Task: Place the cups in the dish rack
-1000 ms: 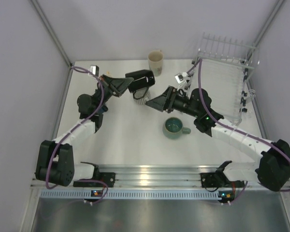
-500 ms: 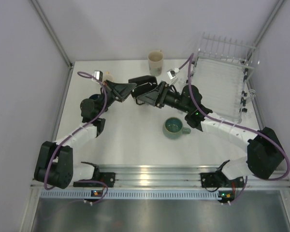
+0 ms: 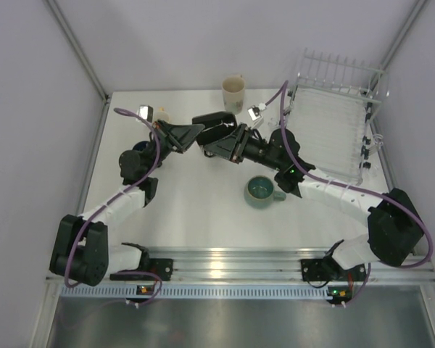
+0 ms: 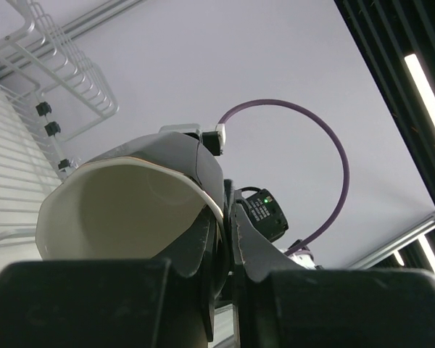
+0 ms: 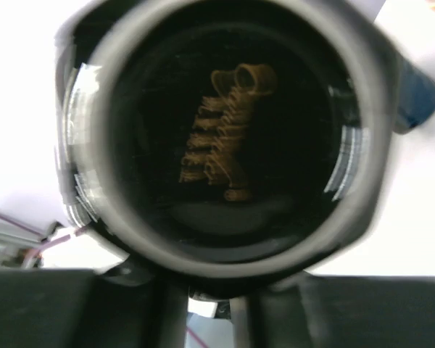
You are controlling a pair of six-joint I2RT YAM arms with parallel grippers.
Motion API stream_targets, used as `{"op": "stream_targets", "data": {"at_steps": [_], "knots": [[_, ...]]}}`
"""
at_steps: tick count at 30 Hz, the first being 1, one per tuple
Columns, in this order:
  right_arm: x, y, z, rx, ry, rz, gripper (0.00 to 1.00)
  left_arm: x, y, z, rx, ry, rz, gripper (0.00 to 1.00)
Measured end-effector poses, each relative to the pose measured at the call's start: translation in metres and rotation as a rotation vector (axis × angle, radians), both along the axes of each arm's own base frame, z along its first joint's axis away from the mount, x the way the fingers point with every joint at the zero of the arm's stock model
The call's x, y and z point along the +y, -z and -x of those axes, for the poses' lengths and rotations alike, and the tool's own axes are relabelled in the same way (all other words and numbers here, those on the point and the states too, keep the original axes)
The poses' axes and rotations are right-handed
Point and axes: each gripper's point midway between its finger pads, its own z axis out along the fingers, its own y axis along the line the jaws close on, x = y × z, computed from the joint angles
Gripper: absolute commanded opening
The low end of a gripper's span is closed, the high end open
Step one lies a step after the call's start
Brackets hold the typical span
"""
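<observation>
A black cup (image 3: 216, 125) with a cream inside (image 4: 123, 203) hangs in the air over the table's middle back. My left gripper (image 3: 201, 130) is shut on its rim, one finger inside and one outside (image 4: 228, 239). My right gripper (image 3: 222, 141) meets the cup from the other side. The cup's dark base with a gold mark (image 5: 225, 130) fills the right wrist view, and the right jaws (image 5: 206, 304) stand narrow just under it. Whether they pinch anything is hidden. A teal-green cup (image 3: 261, 191) and a tall cream cup (image 3: 233, 93) stand on the table. The dish rack (image 3: 333, 123) sits at the back right.
The dish rack's wire side (image 4: 29, 109) shows in the left wrist view. Something dark blue (image 5: 419, 94) lies past the black cup in the right wrist view. Grey walls close in the table on three sides.
My right arm has swung left to the raised black cup and its jaws have narrowed. The left gripper has carried the cup slightly right and held it there.
</observation>
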Motion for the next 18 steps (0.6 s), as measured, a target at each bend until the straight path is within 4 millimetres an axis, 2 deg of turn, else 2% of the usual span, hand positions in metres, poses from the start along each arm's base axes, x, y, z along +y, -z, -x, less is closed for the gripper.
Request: {"op": "stream_targets", "data": {"at_steps": [2, 3, 5, 6, 10, 12, 13, 16, 18], "knots": [[0.001, 0.001, -0.001, 0.015, 0.000, -0.006, 0.12, 0.000, -0.003, 0.002, -0.014, -0.003, 0.004, 0.00], [0.001, 0.000, -0.001, 0.036, -0.002, -0.016, 0.00, 0.000, -0.005, 0.004, -0.033, -0.005, 0.002, 0.00], [0.002, -0.001, 0.000, 0.041, -0.008, -0.028, 0.00, 0.001, -0.006, 0.005, -0.047, -0.012, 0.001, 0.00], [0.002, -0.002, 0.000, 0.041, -0.011, -0.030, 0.00, 0.001, -0.006, 0.006, -0.050, -0.015, 0.001, 0.05], [0.002, 0.003, 0.002, 0.040, -0.020, -0.023, 0.00, 0.001, -0.001, 0.010, -0.045, -0.013, -0.002, 0.38], [0.001, 0.010, 0.004, 0.045, -0.014, -0.005, 0.00, -0.002, 0.003, 0.014, -0.038, 0.001, -0.004, 0.45], [-0.002, 0.015, 0.004, 0.046, -0.003, 0.011, 0.00, -0.003, 0.005, 0.016, -0.032, 0.009, -0.006, 0.57], [-0.014, 0.025, 0.004, 0.048, 0.042, 0.062, 0.00, -0.006, 0.011, 0.020, -0.021, 0.027, -0.012, 0.68], [-0.026, 0.028, 0.004, 0.038, 0.086, 0.094, 0.00, -0.006, 0.015, 0.021, -0.018, 0.033, -0.019, 0.85]]}}
